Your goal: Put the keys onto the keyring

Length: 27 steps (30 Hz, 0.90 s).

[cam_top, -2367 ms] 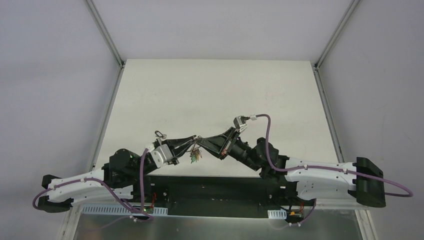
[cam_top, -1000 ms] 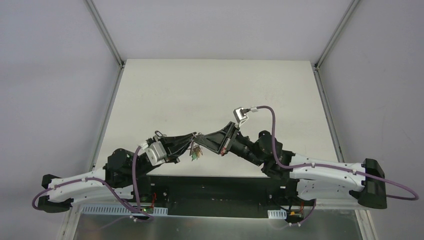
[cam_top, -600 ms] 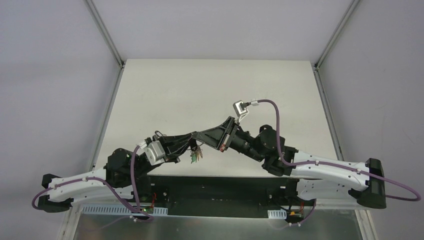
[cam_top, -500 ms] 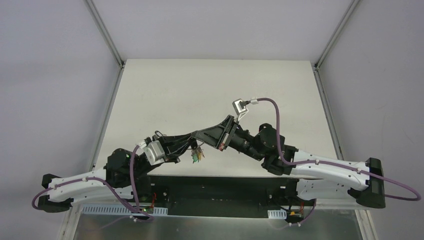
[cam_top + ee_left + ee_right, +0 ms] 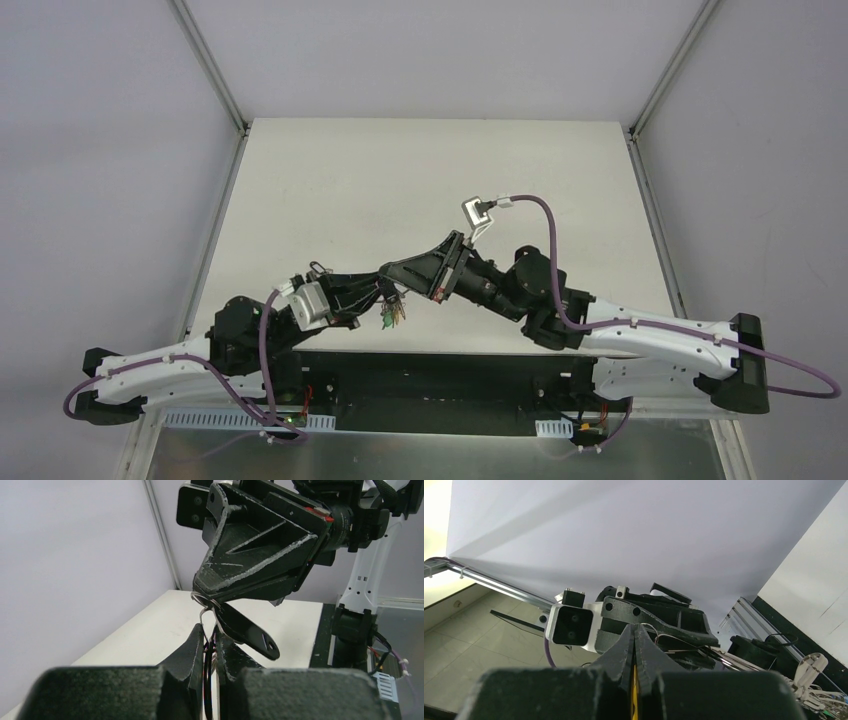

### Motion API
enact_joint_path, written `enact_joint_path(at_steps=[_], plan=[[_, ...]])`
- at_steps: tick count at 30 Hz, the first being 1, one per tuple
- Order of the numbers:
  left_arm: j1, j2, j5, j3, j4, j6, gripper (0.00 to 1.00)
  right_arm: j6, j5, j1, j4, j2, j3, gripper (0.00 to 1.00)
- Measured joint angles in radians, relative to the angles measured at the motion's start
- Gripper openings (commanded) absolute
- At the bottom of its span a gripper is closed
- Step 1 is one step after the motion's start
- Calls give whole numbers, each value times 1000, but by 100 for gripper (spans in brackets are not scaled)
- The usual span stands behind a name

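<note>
The right tool is matt black plastic, its ribs and edges scuffed to a rough, whitish grey, and the left tool is the same dull black plastic. The keyring is thin bright metal wire, and the black key has a smooth head with a faint sheen. The table looks smooth, matt and off-white.

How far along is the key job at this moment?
Looks done: the black-headed key appears to hang from the keyring already. In hand: the left hand and right hand are both shut on that ring, above the table, with a colour-capped bunch dangling below. Left: the blue-capped key, which shows in no view, so its state is unclear.
</note>
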Motion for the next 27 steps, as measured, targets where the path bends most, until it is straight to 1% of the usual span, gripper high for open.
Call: enact_joint_path(at_steps=[2,4,7,10,11,12,13,14,16,24,26,27], plan=[[0,0,0,10,-21,-5,18,-4,6,3,-5,-4,0,0],[0,0,-1,18,-58,-11,24,-4,4,10,-4,-9,0,0],[0,13,-7,18,-146,-26,25,-3,-2,27,26,-27,0,0],[0,22,-18,18,-206,-31,25,-3,-5,34,55,-52,0,0],[0,23,-22,18,-227,-33,24,-3,-6,35,63,-60,0,0],[0,23,-26,18,-235,-34,19,-4,-6,35,68,-64,0,0],[0,23,-26,18,-241,-35,11,-4,-6,35,72,-67,0,0],[0,22,-26,18,-244,-38,7,-4,-5,35,76,-68,0,0],[0,22,-27,18,-252,-45,6,-5,-4,35,76,-69,0,0],[0,25,-87,18,-257,-53,23,-13,21,36,74,-114,-40,0],[0,26,-121,18,-257,-58,25,-14,35,36,69,-136,-57,0],[0,27,-140,18,-259,-61,26,-15,46,36,56,-150,-64,2]])
